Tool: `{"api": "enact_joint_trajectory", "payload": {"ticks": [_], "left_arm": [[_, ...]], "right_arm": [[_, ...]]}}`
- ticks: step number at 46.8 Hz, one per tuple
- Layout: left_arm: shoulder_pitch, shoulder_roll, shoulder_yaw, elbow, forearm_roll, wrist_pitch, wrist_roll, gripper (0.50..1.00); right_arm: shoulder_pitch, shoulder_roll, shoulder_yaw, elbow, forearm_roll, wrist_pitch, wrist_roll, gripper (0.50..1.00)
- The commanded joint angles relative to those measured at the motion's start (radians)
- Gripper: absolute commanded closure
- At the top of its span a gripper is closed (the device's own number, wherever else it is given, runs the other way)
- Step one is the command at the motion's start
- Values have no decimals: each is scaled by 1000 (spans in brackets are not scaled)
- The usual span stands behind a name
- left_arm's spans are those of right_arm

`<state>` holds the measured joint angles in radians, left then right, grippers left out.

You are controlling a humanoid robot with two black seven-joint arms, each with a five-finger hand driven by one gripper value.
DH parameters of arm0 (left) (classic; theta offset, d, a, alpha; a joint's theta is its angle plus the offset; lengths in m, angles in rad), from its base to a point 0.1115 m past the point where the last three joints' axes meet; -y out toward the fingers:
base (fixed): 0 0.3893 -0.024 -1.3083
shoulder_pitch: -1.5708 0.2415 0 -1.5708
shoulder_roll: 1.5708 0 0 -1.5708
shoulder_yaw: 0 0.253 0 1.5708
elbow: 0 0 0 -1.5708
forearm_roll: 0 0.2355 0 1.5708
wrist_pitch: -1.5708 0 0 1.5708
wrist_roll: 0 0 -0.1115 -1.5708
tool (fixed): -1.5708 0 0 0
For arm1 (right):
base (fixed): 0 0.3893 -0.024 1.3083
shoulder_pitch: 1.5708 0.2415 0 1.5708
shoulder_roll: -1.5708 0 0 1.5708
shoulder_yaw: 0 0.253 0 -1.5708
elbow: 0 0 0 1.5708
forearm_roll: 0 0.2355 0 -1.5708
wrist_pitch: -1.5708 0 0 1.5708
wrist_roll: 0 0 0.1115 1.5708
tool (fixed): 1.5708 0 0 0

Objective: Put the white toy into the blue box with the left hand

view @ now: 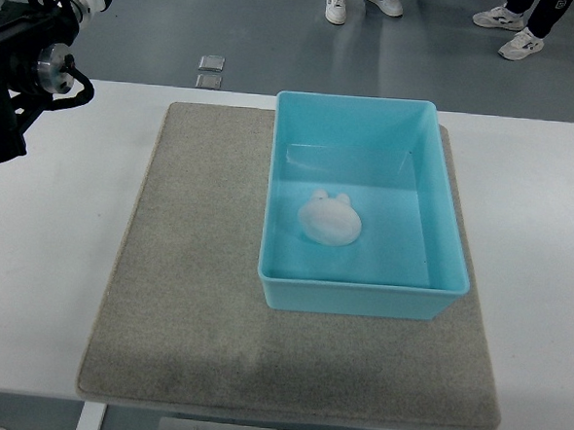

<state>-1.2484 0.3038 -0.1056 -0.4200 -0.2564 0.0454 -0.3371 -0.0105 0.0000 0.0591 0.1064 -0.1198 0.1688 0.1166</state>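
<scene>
White toy (330, 221) lies inside the blue box (360, 293), on its floor, left of centre. Left robot hand (23, 72) sits at the upper-left corner over the tabletop (50, 259), well apart from the box; fingers dark and cropped, so cannot tell its state. It appears to hold nothing. Toy lies right of it. Right arm unseen. Grey mat (194, 297) under the box. Placement looks complete.

glossy plastic blue box (439, 283), rough, perhaps felt mat (194, 297).
</scene>
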Motion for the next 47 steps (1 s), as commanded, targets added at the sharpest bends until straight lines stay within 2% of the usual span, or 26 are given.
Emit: {"api": "enact_joint_trajectory", "payload": {"ticks": [1, 13, 20, 23, 30, 33, 36, 47], "left_arm": [[4, -15, -28, 3, -41, 20, 35, 551], [30, -45, -82, 23, -153, 28, 170, 551], [56, -71, -104, 52, -184, -5, 190, 540], [75, -71, -137, 58, -184, -79, 188, 536], [118, -83, -210, 148, -181, -314, 178, 534], [122, -107, -212, 175, -179, -383, 171, 529], [130, -114, -213, 178, -181, -414, 164, 527], [136, -117, -210, 172, -173, -412, 116, 525]], "right_arm": [[0, 0, 1, -1, 0, 0, 0, 564], [0, 0, -1, -1, 0, 0, 0, 564], [0, 0, 1, -1, 0, 0, 0, 564], [0, 0, -1, 1, 0, 0, 0, 564], [0, 0, 1, 1, 0, 0, 0, 564], [0, 0, 1, -1, 0, 0, 0, 564], [0, 0, 1, -1, 0, 0, 0, 564], [0, 0, 1, -1, 0, 0, 0, 564]]}}
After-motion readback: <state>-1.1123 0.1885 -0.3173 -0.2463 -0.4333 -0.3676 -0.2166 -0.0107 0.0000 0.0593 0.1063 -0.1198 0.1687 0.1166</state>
